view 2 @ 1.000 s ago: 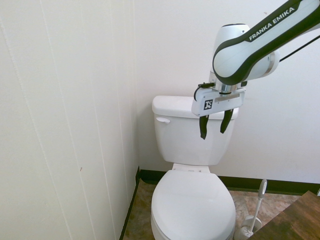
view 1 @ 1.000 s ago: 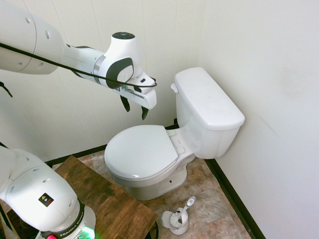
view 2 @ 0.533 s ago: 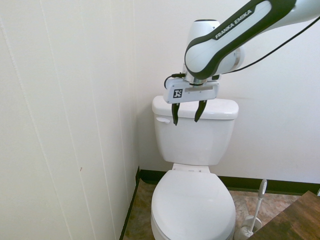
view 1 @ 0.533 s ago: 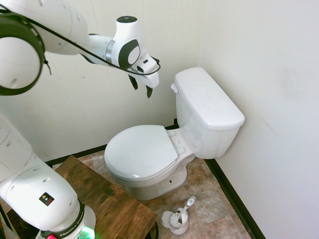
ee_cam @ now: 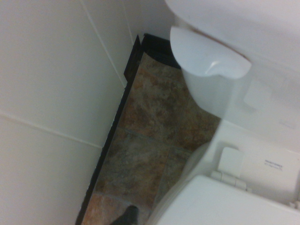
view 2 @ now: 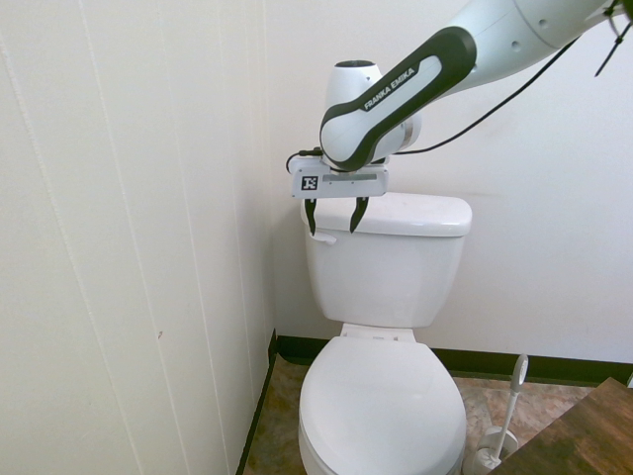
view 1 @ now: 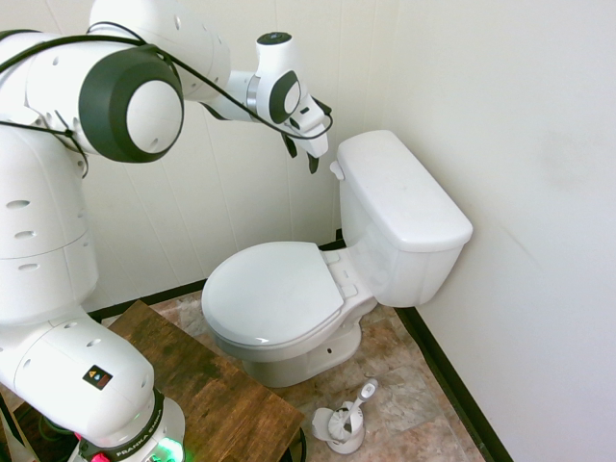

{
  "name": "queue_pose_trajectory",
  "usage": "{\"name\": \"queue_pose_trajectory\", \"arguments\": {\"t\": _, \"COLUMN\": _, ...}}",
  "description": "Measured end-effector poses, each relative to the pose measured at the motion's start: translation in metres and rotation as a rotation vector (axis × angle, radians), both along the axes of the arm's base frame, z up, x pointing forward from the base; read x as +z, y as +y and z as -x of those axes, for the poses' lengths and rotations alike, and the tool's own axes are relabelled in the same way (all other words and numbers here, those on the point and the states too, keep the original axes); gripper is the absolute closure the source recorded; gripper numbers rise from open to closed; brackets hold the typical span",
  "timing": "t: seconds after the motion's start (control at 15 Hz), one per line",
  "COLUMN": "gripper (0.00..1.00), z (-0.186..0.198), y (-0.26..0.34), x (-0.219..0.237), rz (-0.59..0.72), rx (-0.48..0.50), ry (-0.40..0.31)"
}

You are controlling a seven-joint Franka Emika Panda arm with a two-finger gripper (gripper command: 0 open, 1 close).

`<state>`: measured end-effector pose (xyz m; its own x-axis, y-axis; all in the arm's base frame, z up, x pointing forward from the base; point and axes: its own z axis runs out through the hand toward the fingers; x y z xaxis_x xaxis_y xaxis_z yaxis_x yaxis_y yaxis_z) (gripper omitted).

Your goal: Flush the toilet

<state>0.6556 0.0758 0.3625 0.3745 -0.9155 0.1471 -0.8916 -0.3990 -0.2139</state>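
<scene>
We see white panelled walls [view 1: 241, 192], black baseboard [view 1: 452, 385], mottled brown tile floor [view 1: 404, 385], a dark wood board [view 1: 212, 385], even light.

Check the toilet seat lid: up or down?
Down. The lid lies flat over the bowl of the toilet in both exterior views; nothing of the bowl's inside shows.

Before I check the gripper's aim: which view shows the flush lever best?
The wrist view: the flush lever shows large in it from close above. The second exterior view shows it small between the fingertips; the first exterior view shows only a nub.
</scene>
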Motion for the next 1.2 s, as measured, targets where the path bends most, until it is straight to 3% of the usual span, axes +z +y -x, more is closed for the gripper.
{"name": "queue_pose_trajectory", "arguments": {"t": 0.73, "gripper": 1.0, "z": -0.065, "y": -0.021, "x": -0.021, "rz": -0.007, "rx": -0.106, "ry": -0.067}}
{"name": "queue_pose_trajectory", "arguments": {"t": 1.2, "gripper": 1.0, "z": -0.085, "y": -0.028, "x": -0.029, "rz": -0.023, "rx": -0.139, "ry": -0.064}}
